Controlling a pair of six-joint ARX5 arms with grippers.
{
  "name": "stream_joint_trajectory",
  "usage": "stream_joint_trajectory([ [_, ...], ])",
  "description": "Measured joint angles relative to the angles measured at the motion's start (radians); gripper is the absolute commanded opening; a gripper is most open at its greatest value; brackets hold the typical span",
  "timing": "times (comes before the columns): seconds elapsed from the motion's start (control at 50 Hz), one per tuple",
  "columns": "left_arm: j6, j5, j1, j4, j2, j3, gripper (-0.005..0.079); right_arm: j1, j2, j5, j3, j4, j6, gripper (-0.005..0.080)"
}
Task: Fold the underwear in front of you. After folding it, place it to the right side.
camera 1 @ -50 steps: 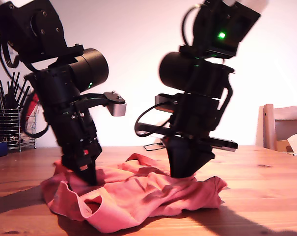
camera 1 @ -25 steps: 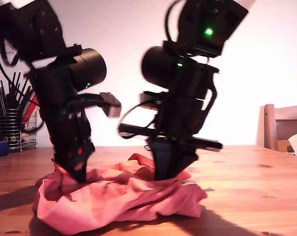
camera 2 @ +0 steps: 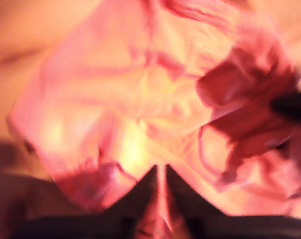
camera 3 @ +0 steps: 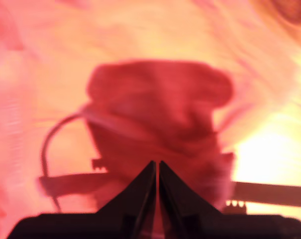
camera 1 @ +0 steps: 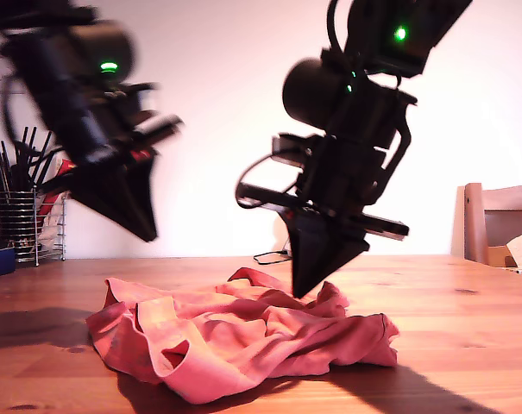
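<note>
Two tools hung over the underwear [camera 1: 243, 345], which lay crumpled in a low heap on the wooden bench [camera 1: 468, 328], near the middle of the exterior view. My first tool [camera 1: 144, 228] was raised well clear of the cloth, above the heap's end toward the exterior view's left, its jaws drawn almost together with only a thin slit between them and nothing in it. My second tool [camera 1: 299, 289] pointed down at the heap's highest fold, its tip just at the cloth; its jaws were likewise nearly closed, and no cloth showed between them. The heap's long axis ran across the exterior view from left to right. A paler band curled along its near edge, too blurred to read any lettering.
</note>
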Motion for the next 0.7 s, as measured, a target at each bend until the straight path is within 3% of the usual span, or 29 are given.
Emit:
stream_joint_trajectory([
  [0.12, -0.108, 0.066, 0.061, -0.007, 0.002, 0.0, 0.0355, 0.0, 0.0, -0.007, 0.0, 0.003, -0.02, -0.0013],
  [0.34, -0.169, 0.084, 0.15, -0.023, 0.019, -0.003, 0.0355, -0.002, 0.0, -0.013, 0.0, 0.021, -0.029, -0.0013],
  [0.7, -0.209, 0.118, 0.154, 0.053, 0.145, -0.024, 0.0355, -0.001, 0.0, -0.022, 0.0, 0.053, -0.048, -0.0013],
])
